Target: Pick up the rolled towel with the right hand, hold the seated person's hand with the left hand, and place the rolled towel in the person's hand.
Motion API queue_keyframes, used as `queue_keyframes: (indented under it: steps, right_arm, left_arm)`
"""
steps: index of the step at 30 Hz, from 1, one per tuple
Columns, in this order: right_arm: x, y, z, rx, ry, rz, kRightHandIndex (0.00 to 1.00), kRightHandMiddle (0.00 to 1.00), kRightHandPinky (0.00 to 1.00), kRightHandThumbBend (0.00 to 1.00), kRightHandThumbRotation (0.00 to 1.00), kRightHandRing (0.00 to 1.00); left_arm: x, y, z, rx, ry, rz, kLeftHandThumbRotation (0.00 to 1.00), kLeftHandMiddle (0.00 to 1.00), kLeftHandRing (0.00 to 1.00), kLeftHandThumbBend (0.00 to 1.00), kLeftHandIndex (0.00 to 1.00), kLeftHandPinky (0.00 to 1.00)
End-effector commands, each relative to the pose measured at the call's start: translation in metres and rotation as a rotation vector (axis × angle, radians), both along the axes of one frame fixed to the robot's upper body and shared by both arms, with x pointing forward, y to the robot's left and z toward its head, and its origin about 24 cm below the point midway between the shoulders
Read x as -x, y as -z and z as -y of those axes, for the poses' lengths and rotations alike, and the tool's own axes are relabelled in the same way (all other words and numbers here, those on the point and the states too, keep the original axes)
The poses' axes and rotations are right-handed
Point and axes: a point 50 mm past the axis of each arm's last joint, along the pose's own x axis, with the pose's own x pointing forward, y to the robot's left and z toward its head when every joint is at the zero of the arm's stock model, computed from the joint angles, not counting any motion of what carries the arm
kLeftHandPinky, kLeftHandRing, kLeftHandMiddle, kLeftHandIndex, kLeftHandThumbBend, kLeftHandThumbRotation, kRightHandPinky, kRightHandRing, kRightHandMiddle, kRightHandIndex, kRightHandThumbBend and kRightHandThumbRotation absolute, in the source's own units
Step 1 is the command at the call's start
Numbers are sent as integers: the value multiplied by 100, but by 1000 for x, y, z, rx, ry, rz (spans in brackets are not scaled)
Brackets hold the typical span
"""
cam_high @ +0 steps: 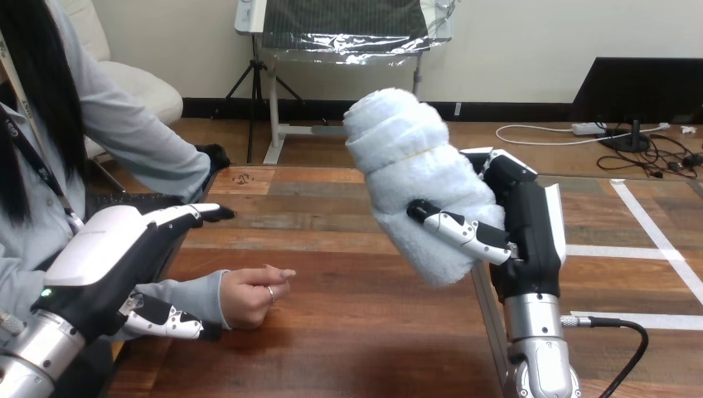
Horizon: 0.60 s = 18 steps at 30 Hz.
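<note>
Grips the rolled towel (419,178) in the right hand (530,228), at the view's right. Lays the thumb (456,230) across the towel's near face, with the fingers (506,170) curled round its far side. Holds the towel raised well above the desk (356,332), tilted so its upper end leans toward the view's left, in contact with the hand alone.

Reaches the left hand (108,245) in from the lower left, white back turned up, fingers (203,213) straight and pointing toward the view's right, not curled round anything. Sets the left thumb (166,319) low, just beside the cuff of the person's sleeve (186,294), with the cuff lying between thumb and palm. Cannot tell whether thumb and cuff touch.

Finds the person's hand (253,294) resting on the desk just right of the left hand, loosely curled, fingertips tucked toward the palm. Puts towel and person's hand well apart, with bare desk between them.
</note>
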Motion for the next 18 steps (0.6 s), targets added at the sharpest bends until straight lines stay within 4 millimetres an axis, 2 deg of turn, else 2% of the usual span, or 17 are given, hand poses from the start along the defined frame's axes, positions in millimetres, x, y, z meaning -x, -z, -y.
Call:
queue_keyframes:
  steps: [1, 18]
  right_arm:
    - [-10, -26, 0, -30, 11, 136, 50, 50, 36, 78, 0, 42]
    - [-10, -24, 4, -34, 12, 124, 50, 50, 36, 78, 0, 42]
  left_arm:
    - [-15, -20, 0, -33, 24, 72, 13, 78, 76, 100, 77, 73]
    - [-15, -13, 3, -51, 29, 50, 18, 71, 71, 100, 70, 69]
